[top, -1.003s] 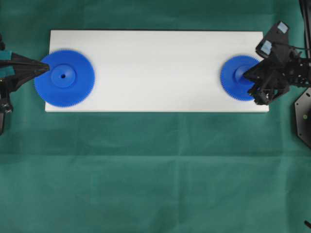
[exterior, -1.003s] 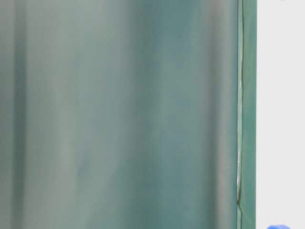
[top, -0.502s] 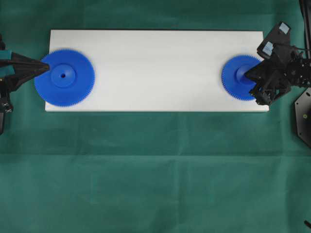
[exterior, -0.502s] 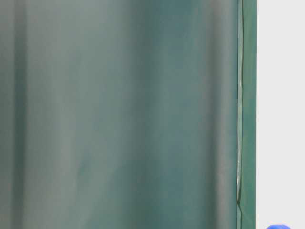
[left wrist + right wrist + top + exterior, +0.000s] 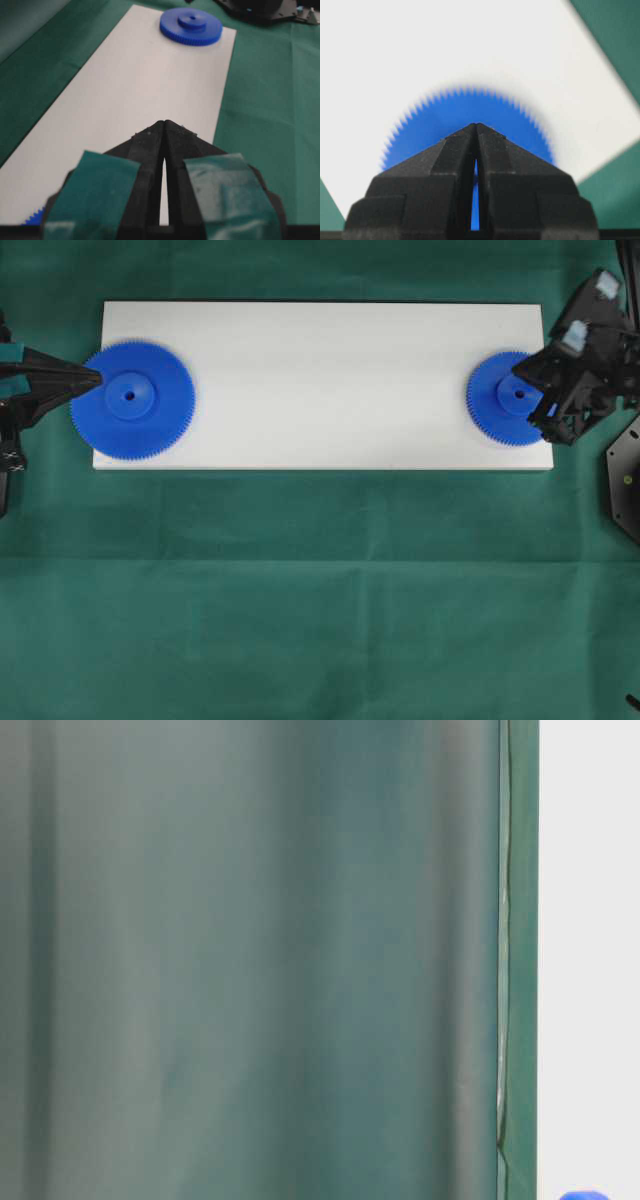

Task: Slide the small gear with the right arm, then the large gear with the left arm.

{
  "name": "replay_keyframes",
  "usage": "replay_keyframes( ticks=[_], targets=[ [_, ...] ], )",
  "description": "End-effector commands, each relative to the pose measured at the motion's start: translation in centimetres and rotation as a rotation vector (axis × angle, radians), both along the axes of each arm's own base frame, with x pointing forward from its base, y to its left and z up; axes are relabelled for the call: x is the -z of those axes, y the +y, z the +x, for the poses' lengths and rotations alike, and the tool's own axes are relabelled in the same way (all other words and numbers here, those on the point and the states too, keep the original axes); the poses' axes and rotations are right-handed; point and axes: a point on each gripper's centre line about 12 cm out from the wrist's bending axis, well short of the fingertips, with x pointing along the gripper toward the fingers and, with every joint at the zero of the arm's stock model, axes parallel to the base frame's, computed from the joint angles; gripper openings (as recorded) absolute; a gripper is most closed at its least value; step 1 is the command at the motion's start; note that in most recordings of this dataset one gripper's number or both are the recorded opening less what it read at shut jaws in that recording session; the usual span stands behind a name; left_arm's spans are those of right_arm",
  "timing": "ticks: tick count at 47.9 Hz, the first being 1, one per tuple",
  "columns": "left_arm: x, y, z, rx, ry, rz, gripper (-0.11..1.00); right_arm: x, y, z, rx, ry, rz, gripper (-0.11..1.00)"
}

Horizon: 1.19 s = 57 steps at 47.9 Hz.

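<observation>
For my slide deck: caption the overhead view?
Two bright blue plastic gears at opposite ends of a white board, a black gripper at each.

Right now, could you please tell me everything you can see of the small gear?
The small gear is a bright blue disc that looks like plastic, with fine teeth around its rim and a raised round hub with a centre hole. It lies flat at the right end of the white board. The right end effector, its fingers together, overlaps the gear's outer side; actual contact cannot be judged.
</observation>
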Motion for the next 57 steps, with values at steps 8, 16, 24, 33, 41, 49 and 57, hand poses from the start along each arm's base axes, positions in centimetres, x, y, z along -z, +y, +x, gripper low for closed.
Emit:
replay_keyframes(
  ticks=[8,16,24,33,41,49,57],
  targets=[
    [-0.4,0.1,0.2,-0.003,-0.011,-0.005,-0.01,-4.3,0.7,0.6,-0.114,-0.262,-0.136,0.5],
    [-0.3,0.1,0.2,-0.003,-0.009,-0.006,-0.01,-5.5,1.4,0.1,-0.169,-0.362,-0.195,0.5],
    [-0.4,0.1,0.2,-0.003,-0.011,-0.007,-0.01,-5.9,1.8,-0.7,-0.179,-0.411,-0.217,0.5],
    [-0.7,0.1,0.3,-0.004,-0.018,-0.003,-0.01,-5.7,2.0,-1.1,-0.181,-0.423,-0.221,0.5],
    [-0.3,0.8,0.6,-0.035,0.01,-0.01,-0.01,-5.6,2.0,-1.1,-0.184,-0.424,-0.22,0.5],
    [0.5,1.7,1.4,-0.069,0.076,-0.031,-0.01,-5.5,2.0,-1.0,-0.187,-0.423,-0.218,0.5],
    [1.4,2.0,2.4,-0.069,0.143,-0.048,-0.01,-5.5,2.0,-1.0,-0.187,-0.422,-0.217,0.5]
  ],
)
